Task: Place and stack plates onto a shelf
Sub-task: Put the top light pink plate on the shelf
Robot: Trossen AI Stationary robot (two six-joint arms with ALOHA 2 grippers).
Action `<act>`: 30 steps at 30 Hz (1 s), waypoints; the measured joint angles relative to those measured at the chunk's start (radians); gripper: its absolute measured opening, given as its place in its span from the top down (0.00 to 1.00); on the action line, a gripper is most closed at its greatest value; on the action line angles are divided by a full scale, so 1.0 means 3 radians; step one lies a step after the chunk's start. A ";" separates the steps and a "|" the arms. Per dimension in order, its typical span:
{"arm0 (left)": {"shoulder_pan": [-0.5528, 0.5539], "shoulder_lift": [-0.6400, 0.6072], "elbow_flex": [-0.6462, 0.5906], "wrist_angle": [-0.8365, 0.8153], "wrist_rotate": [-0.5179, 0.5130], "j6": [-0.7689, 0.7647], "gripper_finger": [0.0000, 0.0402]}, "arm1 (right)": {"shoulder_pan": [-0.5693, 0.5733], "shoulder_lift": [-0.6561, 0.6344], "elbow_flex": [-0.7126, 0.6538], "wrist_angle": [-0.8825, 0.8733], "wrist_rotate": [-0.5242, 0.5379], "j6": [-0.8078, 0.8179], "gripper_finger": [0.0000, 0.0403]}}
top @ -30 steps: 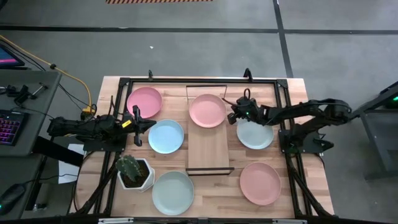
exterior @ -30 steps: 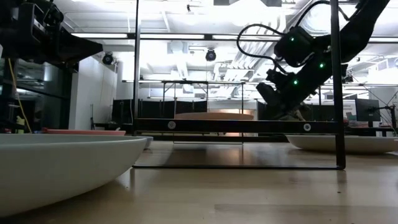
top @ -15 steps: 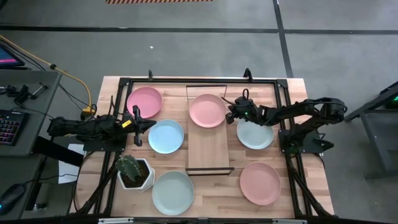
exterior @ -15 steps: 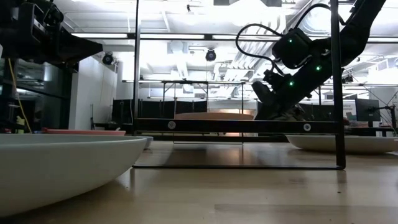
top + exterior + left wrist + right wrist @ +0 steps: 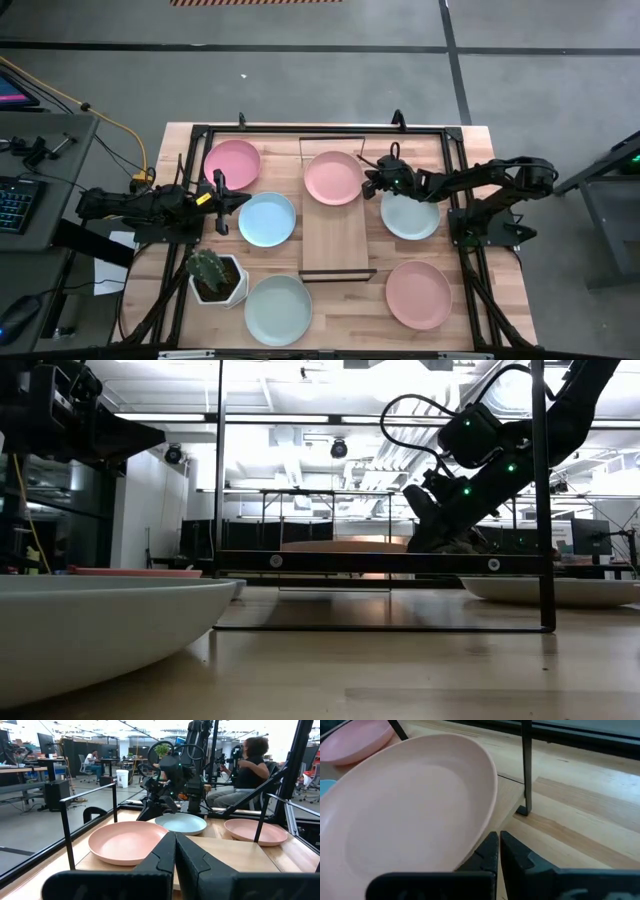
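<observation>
A pink plate (image 5: 333, 178) lies flat on the far half of the light-wood shelf (image 5: 338, 243). My right gripper (image 5: 369, 183) is shut and sits low at that plate's right rim; the right wrist view shows the fingertips (image 5: 497, 851) beside the rim. Five more plates rest on the table: pink (image 5: 232, 163), light blue (image 5: 267, 219), mint (image 5: 278, 309), mint (image 5: 410, 216) and pink (image 5: 418, 294). My left gripper (image 5: 223, 194) is shut and waits on the left between the pink and blue plates. My right gripper meets the pink plate at its right rim (image 5: 479, 846) with the outer side of one shut finger (image 5: 489, 851). It comes slanting down from the table's right. The plate stays flat on the shelf board.
A cactus in a white pot (image 5: 212, 276) stands at the near left. The black frame's posts (image 5: 526, 767) and rails (image 5: 380, 562) rise around the shelf and table edges. The shelf's near half is bare wood. A person (image 5: 249, 766) sits in the room beyond.
My right gripper has moved a little toward the table's left, up to the right rim of the pink plate on the shelf, and stayed shut. The plate has not visibly shifted.
</observation>
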 joint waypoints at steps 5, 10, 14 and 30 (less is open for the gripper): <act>-0.0001 -0.0001 0.0000 0.0000 0.0000 -0.0001 1.00 | 0.0001 0.0000 0.0000 0.0007 -0.0045 0.0005 1.00; 0.0000 0.0000 0.0000 -0.0001 0.0000 0.0000 1.00 | 0.0001 0.0000 0.0000 0.0037 -0.0103 0.0038 1.00; -0.0001 0.0000 0.0000 0.0000 0.0000 0.0000 1.00 | 0.0001 0.0000 0.0000 0.0049 -0.0103 0.0037 1.00; 0.0000 0.0000 0.0000 0.0000 0.0001 -0.0001 1.00 | 0.0001 -0.0009 0.0001 0.0119 -0.0122 -0.0212 1.00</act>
